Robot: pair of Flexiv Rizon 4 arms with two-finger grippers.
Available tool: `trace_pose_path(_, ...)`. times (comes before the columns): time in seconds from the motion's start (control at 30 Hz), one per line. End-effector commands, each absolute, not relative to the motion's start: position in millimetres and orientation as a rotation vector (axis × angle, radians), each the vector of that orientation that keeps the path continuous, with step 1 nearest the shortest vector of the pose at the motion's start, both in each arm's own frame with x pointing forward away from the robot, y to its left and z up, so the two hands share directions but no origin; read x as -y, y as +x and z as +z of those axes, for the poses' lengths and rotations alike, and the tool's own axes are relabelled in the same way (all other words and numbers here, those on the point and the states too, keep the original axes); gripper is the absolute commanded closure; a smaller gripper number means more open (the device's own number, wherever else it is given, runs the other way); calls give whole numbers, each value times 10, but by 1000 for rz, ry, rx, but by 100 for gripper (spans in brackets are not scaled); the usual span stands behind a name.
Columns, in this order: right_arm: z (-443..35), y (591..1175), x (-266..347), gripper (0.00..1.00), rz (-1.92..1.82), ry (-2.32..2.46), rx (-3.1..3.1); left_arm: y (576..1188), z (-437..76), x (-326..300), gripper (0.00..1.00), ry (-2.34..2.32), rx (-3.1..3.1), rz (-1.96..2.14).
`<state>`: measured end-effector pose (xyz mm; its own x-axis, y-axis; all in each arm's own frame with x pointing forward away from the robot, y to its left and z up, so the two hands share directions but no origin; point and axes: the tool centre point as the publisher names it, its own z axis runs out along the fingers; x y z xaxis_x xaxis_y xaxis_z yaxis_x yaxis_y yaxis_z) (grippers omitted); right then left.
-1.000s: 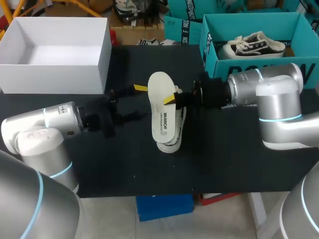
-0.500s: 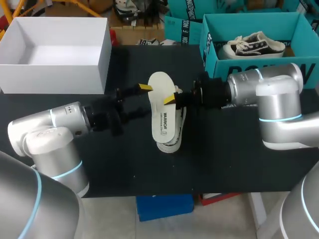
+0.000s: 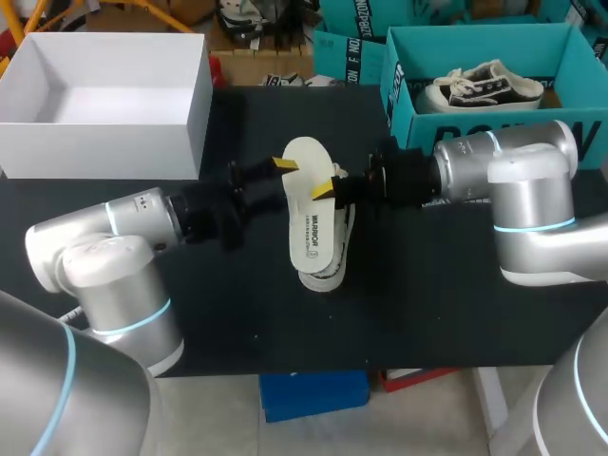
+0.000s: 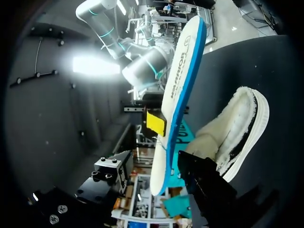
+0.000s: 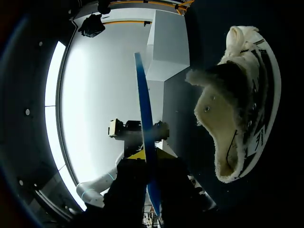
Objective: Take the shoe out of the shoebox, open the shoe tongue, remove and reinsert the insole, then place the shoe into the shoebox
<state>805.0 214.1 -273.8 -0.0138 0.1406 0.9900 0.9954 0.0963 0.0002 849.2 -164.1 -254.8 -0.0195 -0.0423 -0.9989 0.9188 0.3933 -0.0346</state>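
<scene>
Right gripper (image 3: 326, 188) clamps the insole (image 3: 309, 220) over the shoe (image 3: 325, 276) — left gripper (image 3: 275, 183), spread wide, just beside its edge.

Head overhead; 2 wrists near insole (image 3: 309, 226)

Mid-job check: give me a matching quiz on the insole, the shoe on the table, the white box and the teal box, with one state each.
1 insole
2 shoe
3 white box
4 teal box

a empty
b holds another sneaker
c on the table, under the insole
d held in the right gripper

Pairs: 1-d, 2-c, 3-a, 4-b
</scene>
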Motion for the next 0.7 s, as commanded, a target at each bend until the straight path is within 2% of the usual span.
trace_pose_path(0.03, -2744, 8055, -2153, 100, -1070, -1237, 1362, 8509, -2551, 1703, 100, 857, -1372, -934)
trace_pose_path(0.23, -2744, 8055, -2153, 100, -1070, -1237, 1362, 8457, -2625, 1721, 100, 880, -1391, -966)
trace_pose_path(0.27, -2737, 8056, -2150, 73, -1071, -1238, 1363, 8442, -2638, 1717, 100, 883, -1400, -974)
trace_pose_path(0.3, -2728, 8055, -2146, 0, -1074, -1246, 1367, 8422, -2654, 1711, 100, 891, -1408, -979)
trace_pose_path(0.7, -2573, 7896, -1982, 0, -1102, -1376, 1367, 8153, -2673, 1563, 100, 974, -1461, -1029)
